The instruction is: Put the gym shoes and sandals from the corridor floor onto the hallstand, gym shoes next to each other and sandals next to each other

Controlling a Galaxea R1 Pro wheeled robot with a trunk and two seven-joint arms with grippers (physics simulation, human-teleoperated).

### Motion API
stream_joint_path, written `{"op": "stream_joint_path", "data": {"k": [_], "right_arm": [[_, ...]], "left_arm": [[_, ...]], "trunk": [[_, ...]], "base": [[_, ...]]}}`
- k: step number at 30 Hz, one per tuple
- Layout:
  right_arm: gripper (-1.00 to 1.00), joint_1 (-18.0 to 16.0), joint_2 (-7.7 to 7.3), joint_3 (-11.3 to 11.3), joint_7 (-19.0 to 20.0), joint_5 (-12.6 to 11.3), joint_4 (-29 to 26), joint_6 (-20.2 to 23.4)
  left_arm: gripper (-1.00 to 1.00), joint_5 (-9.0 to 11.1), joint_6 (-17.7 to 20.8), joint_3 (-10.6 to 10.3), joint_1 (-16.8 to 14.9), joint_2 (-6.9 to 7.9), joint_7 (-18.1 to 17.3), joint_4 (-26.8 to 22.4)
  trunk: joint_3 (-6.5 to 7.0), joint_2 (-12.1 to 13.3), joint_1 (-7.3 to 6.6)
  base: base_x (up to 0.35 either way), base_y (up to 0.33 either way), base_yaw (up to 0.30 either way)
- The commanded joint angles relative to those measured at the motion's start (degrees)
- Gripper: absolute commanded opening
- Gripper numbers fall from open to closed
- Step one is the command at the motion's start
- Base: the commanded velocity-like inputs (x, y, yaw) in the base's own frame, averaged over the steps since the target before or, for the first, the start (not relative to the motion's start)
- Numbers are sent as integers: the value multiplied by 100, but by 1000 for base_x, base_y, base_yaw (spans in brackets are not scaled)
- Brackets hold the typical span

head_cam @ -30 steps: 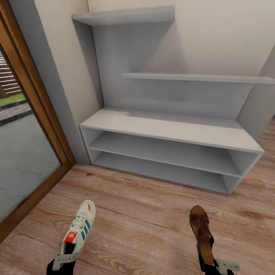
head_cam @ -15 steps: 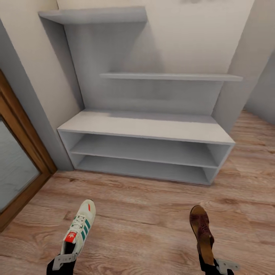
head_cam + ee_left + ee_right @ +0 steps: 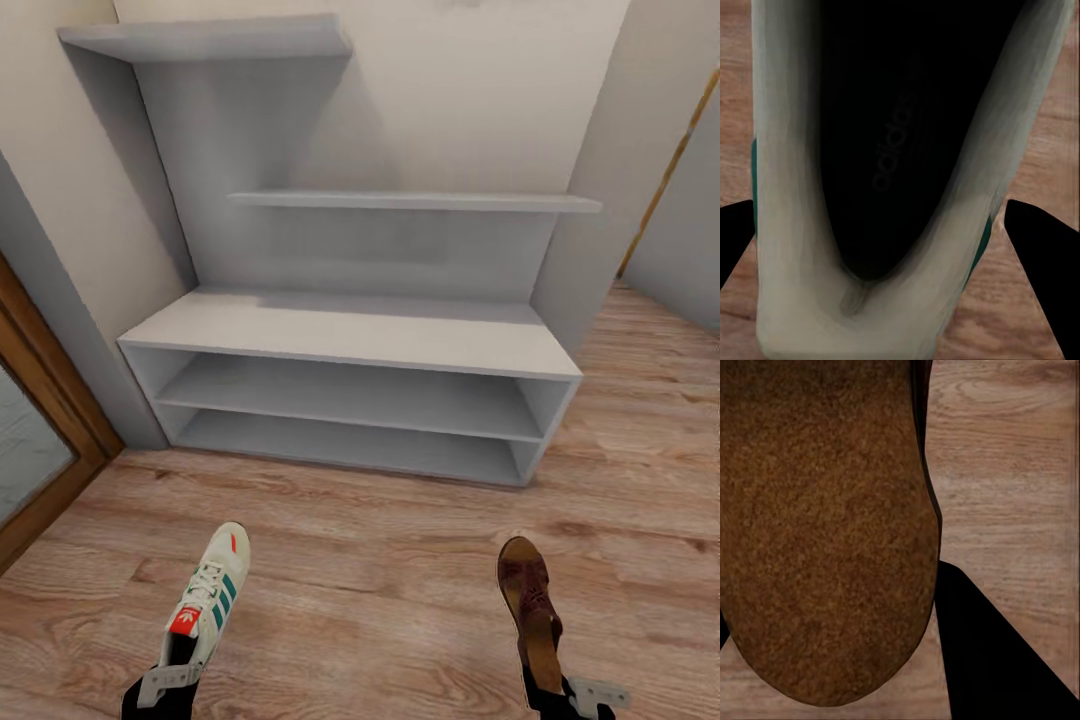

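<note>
One white gym shoe (image 3: 207,597) with green stripes and a red tongue hangs low over the corridor floor (image 3: 380,570), heel in my left gripper (image 3: 166,684), which is shut on it. The left wrist view looks into the shoe's dark opening (image 3: 892,135), with a black fingertip (image 3: 1042,262) on each side of the heel. One brown sandal (image 3: 530,605) is held the same way by my right gripper (image 3: 568,695); its tan footbed (image 3: 825,525) is close to the right wrist camera beside a dark finger (image 3: 997,660). The pale grey hallstand (image 3: 350,335) stands ahead, its bench top and shelves bare.
A wooden door frame with glass (image 3: 45,425) borders the left. A grey wall corner (image 3: 590,230) flanks the hallstand's right end, with an orange-trimmed opening (image 3: 672,175) beyond. Open plank floor lies between me and the rack.
The whole picture has shifted: the hallstand sits further left and the glass door has mostly left view, so the camera turned right. Both shoes stay held in the same spots.
</note>
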Motion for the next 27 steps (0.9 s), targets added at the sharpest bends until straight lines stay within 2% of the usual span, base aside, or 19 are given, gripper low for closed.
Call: {"op": "stream_joint_path", "data": {"k": [1,27], "right_arm": [[-100,-5,4,-49,39,38,6,-17],[-100,-6,50,-40,26,21,-29,-17]], "left_arm": [[-100,-36,-17,49,-4,-3,-36,1],[-100,-35,-17,49,-4,-4,-36,1]], "trunk": [[-4,-2,-1],[21,-2,-1]], "base": [[6,-275,0],[1,-275,-9]]}}
